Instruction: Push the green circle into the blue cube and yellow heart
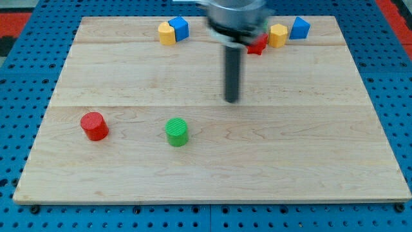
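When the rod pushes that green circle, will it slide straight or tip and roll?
The green circle stands squat on its flat end, so it probably slides rather than tips. Its round side may slip off my tip if struck off-centre. The smooth wooden board likely offers little drag.

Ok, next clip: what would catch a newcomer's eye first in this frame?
The dark rod hanging over the middle of the wooden board, with my tip above and to the right of the green circle and apart from it. Next, the red cylinder at the view's left. Along the top edge sit the yellow heart touching the blue cube, and another cluster of yellow, blue and red blocks at top right.
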`<state>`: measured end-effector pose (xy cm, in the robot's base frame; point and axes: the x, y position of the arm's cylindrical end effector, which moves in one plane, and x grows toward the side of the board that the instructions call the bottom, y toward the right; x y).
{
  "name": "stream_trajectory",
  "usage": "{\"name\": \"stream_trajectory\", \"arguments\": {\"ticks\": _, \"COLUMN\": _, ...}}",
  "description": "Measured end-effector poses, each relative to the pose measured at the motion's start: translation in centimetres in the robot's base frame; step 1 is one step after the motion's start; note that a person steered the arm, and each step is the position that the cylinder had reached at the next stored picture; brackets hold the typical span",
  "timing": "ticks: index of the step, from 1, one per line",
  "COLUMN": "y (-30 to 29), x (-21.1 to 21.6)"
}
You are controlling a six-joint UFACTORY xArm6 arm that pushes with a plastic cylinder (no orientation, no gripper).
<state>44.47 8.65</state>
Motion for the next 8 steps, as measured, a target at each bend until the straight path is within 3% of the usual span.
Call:
{"name": "stream_trajectory", "arguments": {"ticks": 1, "y": -2.5, "x": 9.2}}
{"name": "stream_trajectory", "arguments": {"ticks": 2, "y": -11.7, "x": 8.5}}
{"name": "stream_trajectory", "arguments": {"ticks": 3, "y": -16.5, "x": 4.2}}
{"name": "stream_trajectory", "arguments": {"ticks": 4, "y": -14.6, "x": 8.3}}
{"name": "stream_trajectory", "arguments": {"ticks": 5, "y": -19.9, "x": 3.8}}
{"name": "stream_trajectory", "arguments": {"ticks": 7, "y": -24.4, "x": -0.4}}
{"name": "stream_trajectory", "arguments": {"ticks": 8, "y": -23.8, "x": -4.9}}
